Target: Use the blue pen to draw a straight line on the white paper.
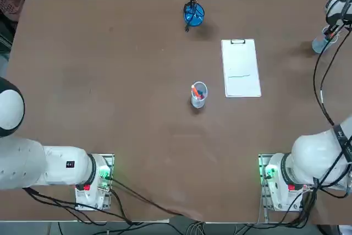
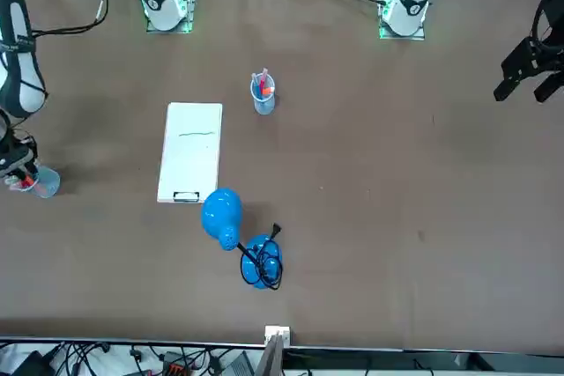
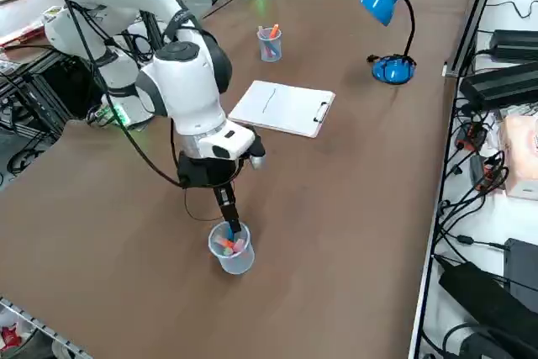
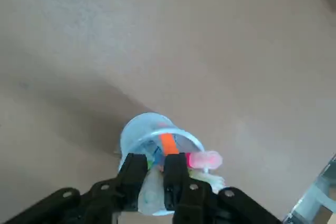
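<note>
From overhead I count one white paper (image 1: pixel 241 75) on its clipboard, bearing one faint line across it. There are two clear cups: one cup of pens (image 1: pixel 198 94) mid-worktop, just left of the sheet, and a second cup (image 1: pixel 322 44) at the far right edge under the right arm. One blue lamp (image 1: pixel 193 14) stands beyond them.

From across the worktop (image 2: pixel 397 173) the count is the same: one sheet (image 2: pixel 190 151), the middle cup (image 2: pixel 263 94) and the edge cup (image 2: pixel 44 182) well apart from it, and one lamp (image 2: pixel 261 261).

From the raised side camera, the right tool (image 3: pixel 229 223) points straight down into the edge cup (image 3: pixel 232 251), with a sliver of the blue pen (image 3: pixel 229 232) at its tip.

The wrist camera shows the tool (image 4: pixel 155 174) set narrow, its two fingers (image 4: pixel 176 174) pinching the pale blue pen (image 4: pixel 151 190) over the cup (image 4: pixel 137 129). I count one orange pen (image 4: pixel 168 142) and one pink pen (image 4: pixel 203 159) inside.
</note>
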